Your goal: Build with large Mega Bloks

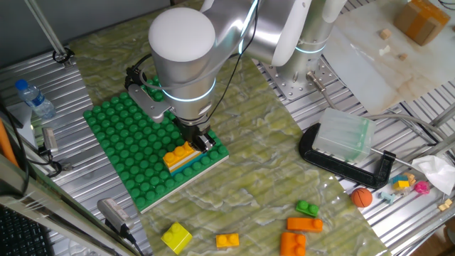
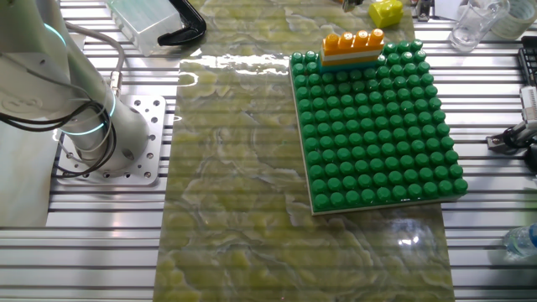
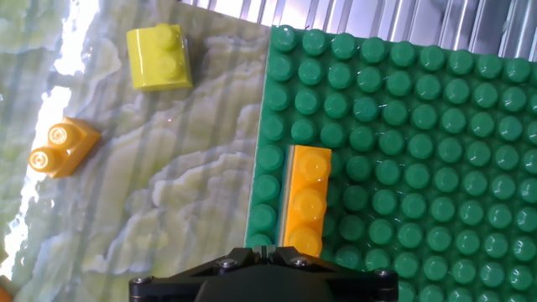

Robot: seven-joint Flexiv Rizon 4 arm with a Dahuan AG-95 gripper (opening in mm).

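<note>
One stack stood built on the green baseplate (image 1: 135,146): an orange four-stud brick (image 1: 180,154) on a white layer over a teal one, set along the plate's edge near one corner; the hand (image 1: 200,136) hung directly above that stack, just beside its end, so the brick's long axis ran straight out from the hand, as the hand view showed, with the orange row (image 3: 306,198) leading away from the black hand body at the bottom of the frame; the fingertips were in view beside the stack's end, and the hand was closed and empty, as nothing showed between the fingers. Loose bricks lay well apart from the plate on the tabletop's mat, toward its front edge: a yellow brick (image 1: 176,237), a small orange brick (image 1: 227,241), then further along a green one (image 1: 308,209) and two more orange ones (image 1: 304,225); judging by this, the next fetch would call for a lift off the stack and a swing toward the yellow or small orange brick, the nearest of them.
</note>
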